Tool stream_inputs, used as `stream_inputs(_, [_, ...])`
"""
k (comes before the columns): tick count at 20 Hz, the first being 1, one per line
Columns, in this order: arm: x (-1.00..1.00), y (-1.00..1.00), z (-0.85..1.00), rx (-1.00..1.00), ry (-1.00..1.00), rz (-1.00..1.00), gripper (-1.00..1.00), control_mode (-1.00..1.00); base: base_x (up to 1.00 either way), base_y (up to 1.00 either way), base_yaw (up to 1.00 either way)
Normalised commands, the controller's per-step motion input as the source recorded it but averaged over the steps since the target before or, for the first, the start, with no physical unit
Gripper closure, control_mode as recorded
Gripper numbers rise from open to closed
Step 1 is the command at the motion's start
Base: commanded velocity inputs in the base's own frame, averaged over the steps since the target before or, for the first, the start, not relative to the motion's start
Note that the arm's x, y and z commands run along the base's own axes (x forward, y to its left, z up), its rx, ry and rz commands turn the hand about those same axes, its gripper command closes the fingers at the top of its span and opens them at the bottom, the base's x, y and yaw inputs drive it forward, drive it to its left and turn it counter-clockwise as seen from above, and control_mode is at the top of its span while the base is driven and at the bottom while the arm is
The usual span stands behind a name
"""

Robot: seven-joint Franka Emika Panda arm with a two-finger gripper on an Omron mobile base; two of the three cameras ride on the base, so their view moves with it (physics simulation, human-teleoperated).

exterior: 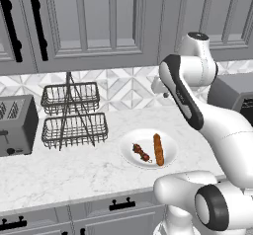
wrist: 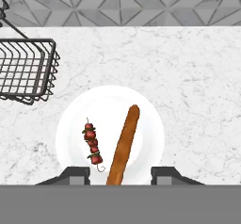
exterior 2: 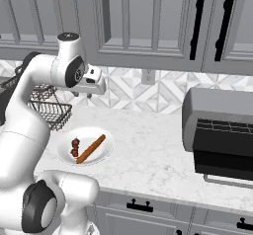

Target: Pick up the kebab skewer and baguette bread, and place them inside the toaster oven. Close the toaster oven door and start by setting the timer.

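A white plate (exterior: pixel 127 155) (exterior 2: pixel 63 155) (wrist: pixel 70 119) lies on the marble counter near its front edge. On it the kebab skewer (exterior: pixel 141 152) (exterior 2: pixel 75 147) (wrist: pixel 92 145) lies beside the baguette bread (exterior: pixel 158 149) (exterior 2: pixel 91 148) (wrist: pixel 124 145), slightly apart from it. My gripper (exterior: pixel 163 94) (exterior 2: pixel 82 95) (wrist: pixel 120 173) hangs well above the plate, pointing down, open with nothing between its fingers. The toaster oven (exterior: pixel 232 93) (exterior 2: pixel 217 105) stands at the right; its door (exterior 2: pixel 222 166) is folded down, so the wire rack and black interior show.
A two-tier wire basket (exterior: pixel 74 115) (exterior 2: pixel 49 108) (wrist: pixel 26 70) stands behind and to the left of the plate. A grey slot toaster (exterior: pixel 15 125) sits at the far left. Wall cabinets hang overhead. Bare counter lies between the plate and the oven.
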Motion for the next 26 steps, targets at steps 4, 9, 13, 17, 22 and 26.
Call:
stream_inputs(4, [0.00,0.00,0.00,0.00,0.00,0.00,-1.00,1.00,0.00,0.00,0.00])
stream_inputs(9, [0.00,0.00,0.00,0.00,0.00,0.00,-1.00,1.00,-0.11,-0.10,0.00])
stream_inputs(13, [0.00,0.00,0.00,0.00,0.00,0.00,-1.00,1.00,-0.10,-0.50,0.00])
stream_inputs(17, [0.00,0.00,0.00,0.00,0.00,0.00,-1.00,1.00,0.00,-0.75,0.00])
stream_inputs(22, [0.00,0.00,0.00,0.00,0.00,0.00,-1.00,1.00,0.00,-0.65,-0.01])
stream_inputs(26, [0.00,0.00,0.00,0.00,0.00,0.00,-1.00,1.00,0.12,-0.34,-0.07])
